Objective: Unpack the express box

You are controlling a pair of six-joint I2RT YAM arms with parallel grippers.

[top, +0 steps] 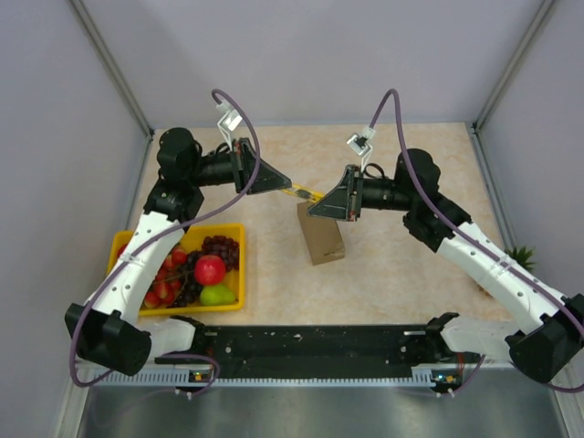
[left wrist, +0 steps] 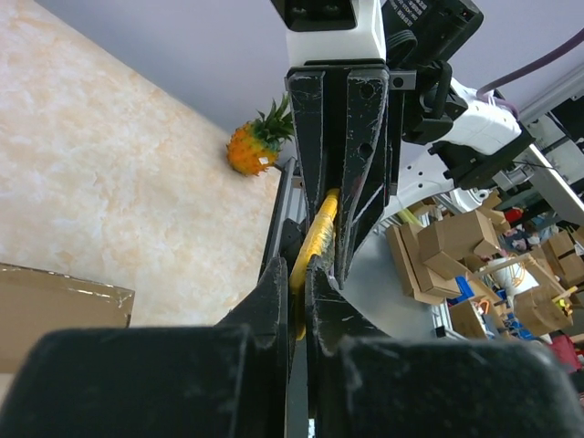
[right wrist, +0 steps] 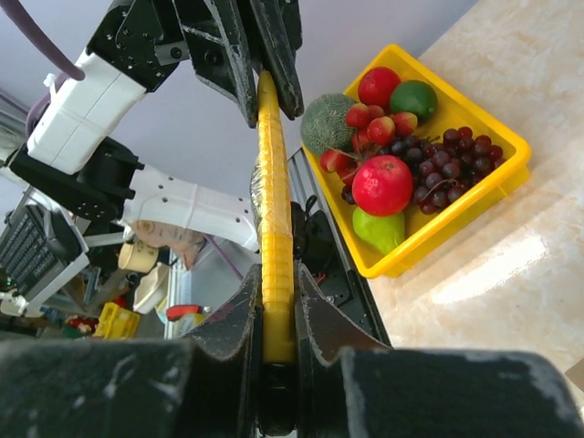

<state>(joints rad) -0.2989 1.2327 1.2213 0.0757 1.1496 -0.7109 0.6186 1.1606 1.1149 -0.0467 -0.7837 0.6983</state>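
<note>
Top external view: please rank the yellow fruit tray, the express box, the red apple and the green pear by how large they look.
1. yellow fruit tray, partly under the left arm
2. express box
3. red apple and green pear, about alike, so unranked

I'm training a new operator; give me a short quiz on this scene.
1. True or false: the small brown cardboard express box lies inside the yellow plastic fruit tray.
2. Of the left gripper and right gripper, which is shut on the thin yellow strip? A left only; B right only; C both.
3. Which fruit stands on the table outside the tray?
Key: 1 false; 2 C; 3 the orange, green-leaved pineapple.
</note>
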